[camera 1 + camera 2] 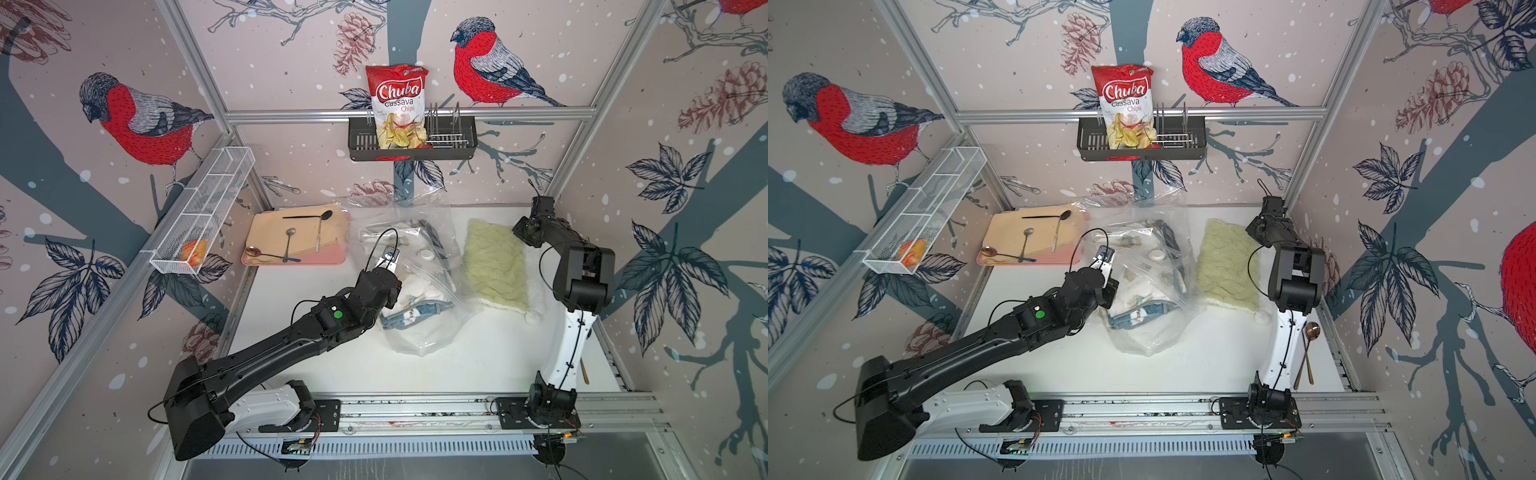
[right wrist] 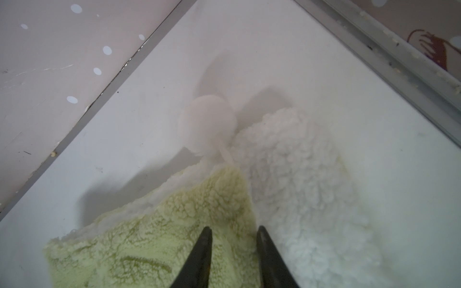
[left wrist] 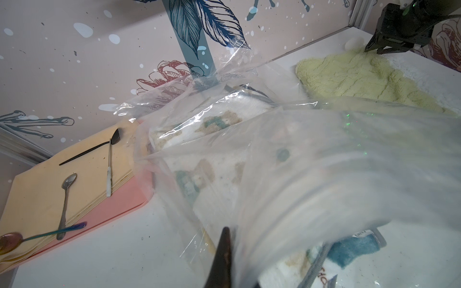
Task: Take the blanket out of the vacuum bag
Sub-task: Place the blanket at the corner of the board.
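Note:
The vacuum bag point(image 1: 415, 291) lies crumpled mid-table in both top views, its white valve cap point(image 1: 1157, 254) facing up. A white cloth with teal patches point(image 3: 219, 124) sits inside it. The pale yellow-green fleece blanket point(image 1: 494, 266) lies outside the bag, flat on the table to its right. My left gripper point(image 1: 390, 259) is shut on the bag's plastic film at its left edge; one dark finger point(image 3: 224, 251) shows beside the film. My right gripper point(image 2: 234, 229) hovers over the blanket's far corner point(image 2: 149, 237) with jaws apart, near a white pompom point(image 2: 209, 122).
A pink tray point(image 1: 328, 259) with a folded cream cloth and several spoons sits left of the bag. A white wire basket point(image 1: 203, 212) hangs on the left wall. A black rack point(image 1: 411, 153) holds a red chips bag point(image 1: 398, 104). A copper spoon point(image 1: 1308, 345) lies by the right rail.

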You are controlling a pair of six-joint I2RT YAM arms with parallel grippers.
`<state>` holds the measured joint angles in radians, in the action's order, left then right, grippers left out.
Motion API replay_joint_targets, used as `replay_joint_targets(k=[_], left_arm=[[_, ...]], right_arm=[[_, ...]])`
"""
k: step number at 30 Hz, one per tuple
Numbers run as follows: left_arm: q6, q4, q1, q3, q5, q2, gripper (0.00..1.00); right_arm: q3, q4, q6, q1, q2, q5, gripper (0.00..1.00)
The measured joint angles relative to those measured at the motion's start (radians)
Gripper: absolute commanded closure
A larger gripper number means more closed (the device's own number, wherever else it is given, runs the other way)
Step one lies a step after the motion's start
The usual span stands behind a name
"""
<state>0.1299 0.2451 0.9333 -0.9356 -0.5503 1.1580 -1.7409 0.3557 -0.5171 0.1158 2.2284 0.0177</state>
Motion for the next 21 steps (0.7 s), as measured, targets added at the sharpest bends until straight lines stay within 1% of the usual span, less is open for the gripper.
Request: replay_joint_targets(k=[2,4,8,14,18,21], left_arm=[[0.0,0.0,0.0,0.0,0.0,0.0,1.0],[0.0,0.0,0.0,0.0,0.0,0.0,1.0],[-0.001,0.0,0.0,0.0,0.0,0.001,1.0],[-0.003,0.0,0.0,0.0,0.0,0.001,1.0],[-0.003,0.0,0.0,0.0,0.002,-0.003,1.0],[-0.003,0.0,0.0,0.0,0.004,-0.006,1.0]], right_arm=[[-0.006,0.001,0.002,-0.002,0.007,0.0,0.95],[-0.007,0.006,0.001,-0.006,0.007,0.0,1.0],[0.031,-0.003,0.002,-0.011,-0.033,0.008,1.0],[0.154,-0.063,-0.005,-0.014,-0.174,0.043,1.0],[0.245,-0.102,-0.01,0.003,-0.246,0.057,1.0],[0.273,-0.117,-0.016,0.034,-0.274,0.062,1.0]])
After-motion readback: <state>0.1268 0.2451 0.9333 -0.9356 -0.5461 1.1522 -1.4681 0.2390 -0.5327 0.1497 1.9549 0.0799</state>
